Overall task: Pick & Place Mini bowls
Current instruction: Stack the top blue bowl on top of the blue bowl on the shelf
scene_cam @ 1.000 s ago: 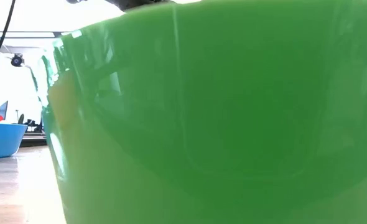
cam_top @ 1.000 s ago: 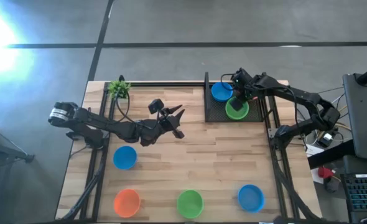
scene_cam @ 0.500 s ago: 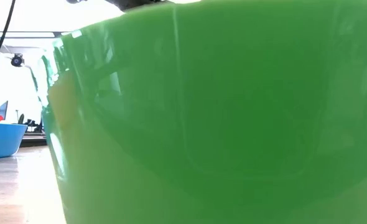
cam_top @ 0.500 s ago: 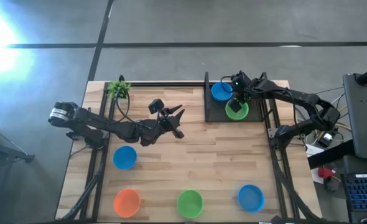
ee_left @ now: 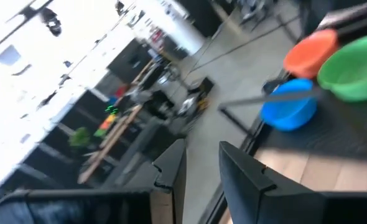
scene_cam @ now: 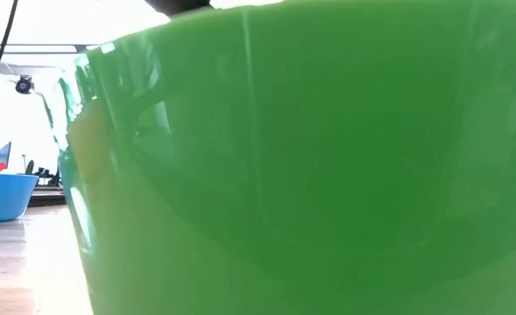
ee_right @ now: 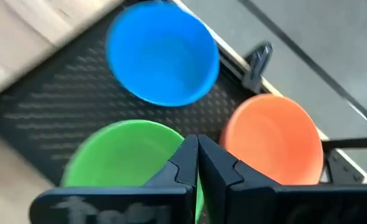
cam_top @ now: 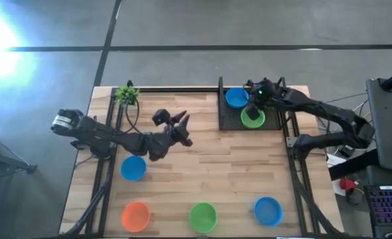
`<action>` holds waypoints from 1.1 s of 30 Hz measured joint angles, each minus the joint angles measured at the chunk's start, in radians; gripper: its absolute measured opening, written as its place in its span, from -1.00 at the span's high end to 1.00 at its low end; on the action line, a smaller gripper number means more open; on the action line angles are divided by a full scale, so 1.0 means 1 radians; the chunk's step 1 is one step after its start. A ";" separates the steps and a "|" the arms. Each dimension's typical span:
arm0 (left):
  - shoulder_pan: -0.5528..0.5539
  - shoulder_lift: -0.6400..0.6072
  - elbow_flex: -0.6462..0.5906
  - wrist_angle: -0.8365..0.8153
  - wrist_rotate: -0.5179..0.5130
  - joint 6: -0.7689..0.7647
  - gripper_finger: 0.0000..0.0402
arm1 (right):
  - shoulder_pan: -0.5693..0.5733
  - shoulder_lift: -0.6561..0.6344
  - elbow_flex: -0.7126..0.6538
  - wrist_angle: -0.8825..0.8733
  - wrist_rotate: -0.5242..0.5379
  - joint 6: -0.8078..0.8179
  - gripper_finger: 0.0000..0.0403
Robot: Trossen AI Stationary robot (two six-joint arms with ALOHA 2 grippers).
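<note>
In the black tray [cam_top: 228, 119] at the table's far right stand three mini bowls: blue [ee_right: 162, 53], green [ee_right: 118, 158] and orange [ee_right: 274, 140]. My right gripper [ee_right: 197, 155] hangs shut above them, over the gap between the green and the orange bowl, with nothing in it. My left gripper [cam_top: 183, 130] hovers open and level above the middle of the table, pointing at the tray, with nothing between its fingers. Several more bowls rest on the wood near the front: blue [cam_top: 133, 167], orange [cam_top: 135, 215], green [cam_top: 202, 217], blue [cam_top: 268, 210].
A small green potted plant [cam_top: 126, 93] stands at the far left corner. Black frame rails [cam_top: 101, 179] run along both sides of the table. The green bowl [scene_cam: 310, 157] at the front edge fills the low view, with a blue bowl [scene_cam: 0, 197] to its left.
My right gripper has shut on nothing and has drawn up and back a little from the green bowl in the tray. My left gripper has rolled a little where it hovers. No bowl has moved.
</note>
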 joint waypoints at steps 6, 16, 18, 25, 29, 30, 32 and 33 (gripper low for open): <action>-0.104 -0.005 0.000 -0.063 -0.332 -0.051 0.54 | 0.150 -0.124 -0.017 -0.001 0.002 0.028 0.96; -0.188 -0.009 -0.001 -0.093 -0.211 -0.210 0.54 | 0.367 -0.202 -0.019 0.040 0.003 0.071 0.96; -0.179 -0.009 -0.001 -0.136 -0.080 -0.277 0.54 | 0.386 -0.204 -0.019 0.042 0.005 0.079 0.96; -0.094 -0.009 0.070 -0.567 0.378 -0.684 0.54 | 0.406 -0.203 -0.019 0.047 0.007 0.092 0.96; -0.067 -0.009 0.117 -0.867 0.500 -0.945 0.54 | 0.407 -0.203 -0.019 0.048 0.007 0.094 0.96; -0.067 -0.009 0.129 -0.938 0.528 -1.011 0.54 | 0.406 -0.202 -0.019 0.050 0.007 0.094 0.96; -0.067 -0.009 0.146 -1.067 0.598 -1.154 0.54 | 0.406 -0.202 -0.019 0.053 0.007 0.094 0.96; -0.067 -0.009 0.150 -1.121 0.637 -1.223 0.54 | 0.406 -0.202 -0.019 0.056 0.008 0.093 0.96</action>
